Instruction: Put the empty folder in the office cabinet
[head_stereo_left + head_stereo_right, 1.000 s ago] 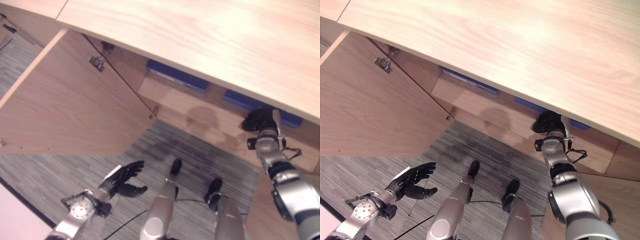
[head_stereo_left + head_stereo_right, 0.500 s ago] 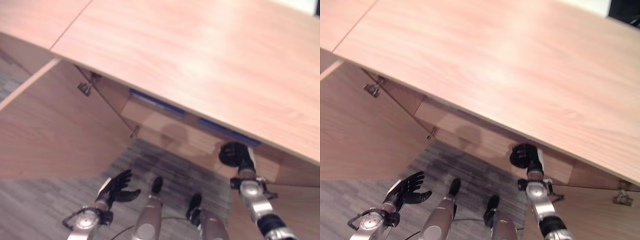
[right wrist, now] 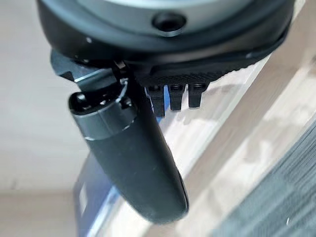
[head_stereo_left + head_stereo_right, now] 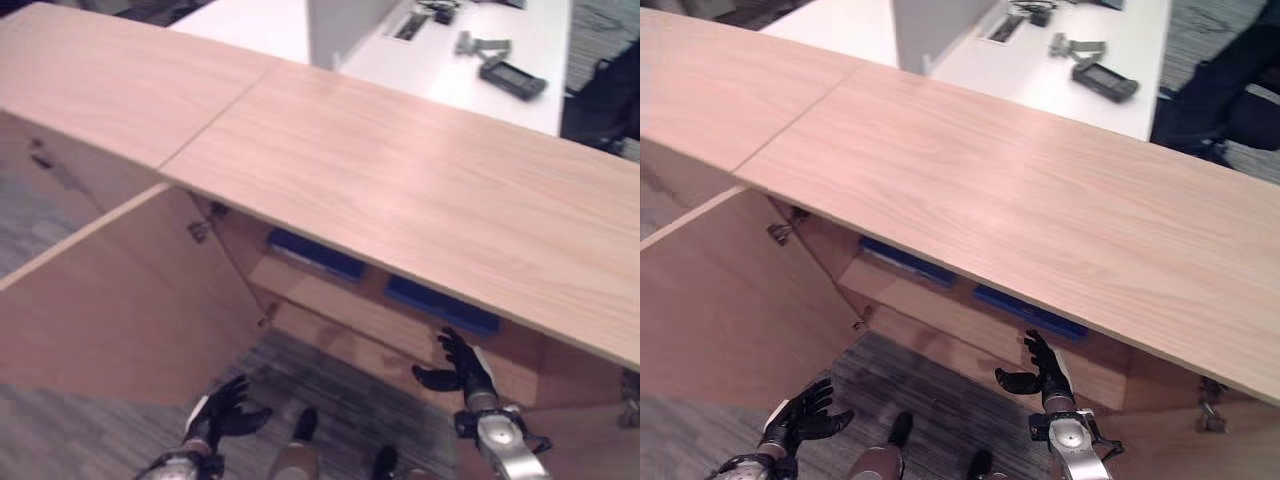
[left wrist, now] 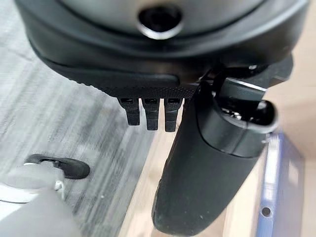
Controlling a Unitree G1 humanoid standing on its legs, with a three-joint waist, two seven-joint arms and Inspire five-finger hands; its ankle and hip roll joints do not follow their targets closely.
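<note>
Two blue folders (image 4: 316,255) lie on the cabinet shelf (image 4: 350,315). Your right robot hand (image 4: 462,362) and left robot hand (image 4: 222,408) are open, holding nothing. Closing the open door (image 4: 120,300) could catch a protruding folder edge.

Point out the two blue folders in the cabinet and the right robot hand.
left blue folder (image 4: 315,255), left eye view, its front edge.
right blue folder (image 4: 440,304), left eye view, its front edge.
right robot hand (image 4: 465,366), left eye view, its palm.
</note>
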